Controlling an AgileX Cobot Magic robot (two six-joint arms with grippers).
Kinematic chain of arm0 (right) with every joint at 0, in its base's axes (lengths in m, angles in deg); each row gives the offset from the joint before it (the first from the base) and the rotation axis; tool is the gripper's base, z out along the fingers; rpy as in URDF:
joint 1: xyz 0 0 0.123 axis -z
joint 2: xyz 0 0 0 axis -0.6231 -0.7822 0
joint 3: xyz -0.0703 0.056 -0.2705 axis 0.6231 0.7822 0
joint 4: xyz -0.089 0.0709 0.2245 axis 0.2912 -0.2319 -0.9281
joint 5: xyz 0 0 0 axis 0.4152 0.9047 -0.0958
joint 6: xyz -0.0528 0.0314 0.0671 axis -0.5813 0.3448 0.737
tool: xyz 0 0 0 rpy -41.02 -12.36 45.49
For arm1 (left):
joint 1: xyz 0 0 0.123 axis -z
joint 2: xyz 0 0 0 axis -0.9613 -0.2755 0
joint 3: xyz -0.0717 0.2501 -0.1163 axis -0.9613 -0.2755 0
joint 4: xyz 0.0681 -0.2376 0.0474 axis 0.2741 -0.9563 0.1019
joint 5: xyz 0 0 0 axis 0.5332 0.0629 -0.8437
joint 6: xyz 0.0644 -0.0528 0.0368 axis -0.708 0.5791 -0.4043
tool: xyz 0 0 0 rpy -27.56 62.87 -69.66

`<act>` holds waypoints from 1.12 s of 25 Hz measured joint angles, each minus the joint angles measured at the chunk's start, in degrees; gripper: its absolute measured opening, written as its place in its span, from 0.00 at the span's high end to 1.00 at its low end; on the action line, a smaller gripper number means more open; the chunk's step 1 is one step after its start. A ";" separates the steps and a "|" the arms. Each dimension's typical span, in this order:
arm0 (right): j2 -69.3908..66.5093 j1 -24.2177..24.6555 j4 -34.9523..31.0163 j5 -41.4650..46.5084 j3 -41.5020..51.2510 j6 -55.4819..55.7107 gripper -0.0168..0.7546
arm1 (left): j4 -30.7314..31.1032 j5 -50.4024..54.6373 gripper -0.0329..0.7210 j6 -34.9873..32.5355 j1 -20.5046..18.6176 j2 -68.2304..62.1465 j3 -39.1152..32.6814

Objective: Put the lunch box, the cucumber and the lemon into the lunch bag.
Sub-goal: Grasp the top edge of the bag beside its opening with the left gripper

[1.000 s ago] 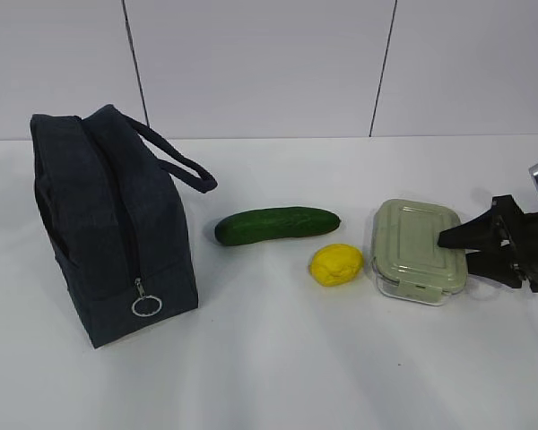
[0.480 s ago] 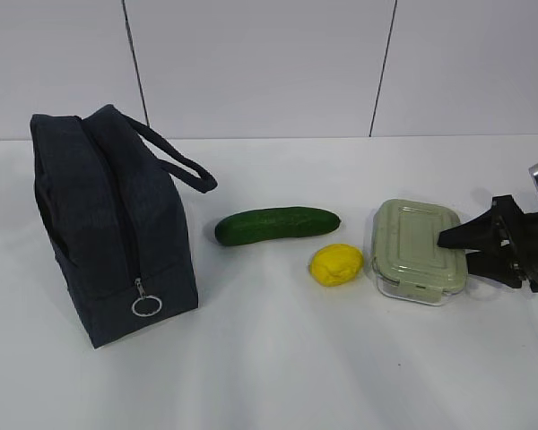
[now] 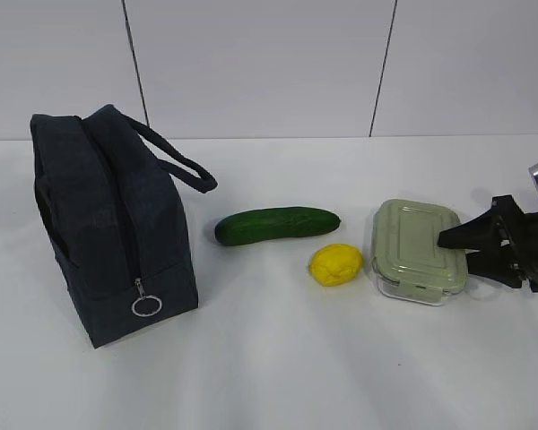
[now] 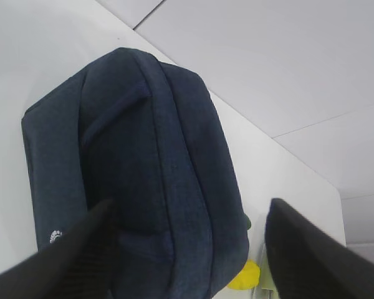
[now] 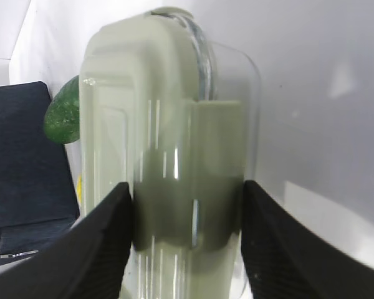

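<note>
The lunch box [image 3: 417,249], clear with a sage-green lid, lies on the table at the right. My right gripper [image 3: 453,251] reaches in from the right edge and is shut on its near end; in the right wrist view both fingers press the lunch box [image 5: 156,124] on either side of my right gripper [image 5: 186,199]. The yellow lemon [image 3: 336,264] sits just left of the box, the dark green cucumber [image 3: 276,225] behind it. The navy lunch bag [image 3: 117,233] stands at the left. My left gripper [image 4: 190,212] hangs open above the lunch bag [image 4: 149,168], out of the exterior view.
A silver ring pull [image 3: 146,306] hangs low on the bag's front end, and a looped handle [image 3: 175,161] sticks out toward the cucumber. The white table [image 3: 278,358] runs to a white panelled wall behind.
</note>
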 joint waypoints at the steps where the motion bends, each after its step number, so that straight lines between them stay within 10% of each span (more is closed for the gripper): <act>1: 0.00 0.00 0.00 0.00 0.00 0.00 0.45 | 0.00 0.00 0.25 0.00 0.00 0.00 0.00; 28: 0.00 0.00 -0.48 0.81 0.00 -1.64 0.45 | 0.00 0.00 0.25 0.00 0.00 0.00 0.00</act>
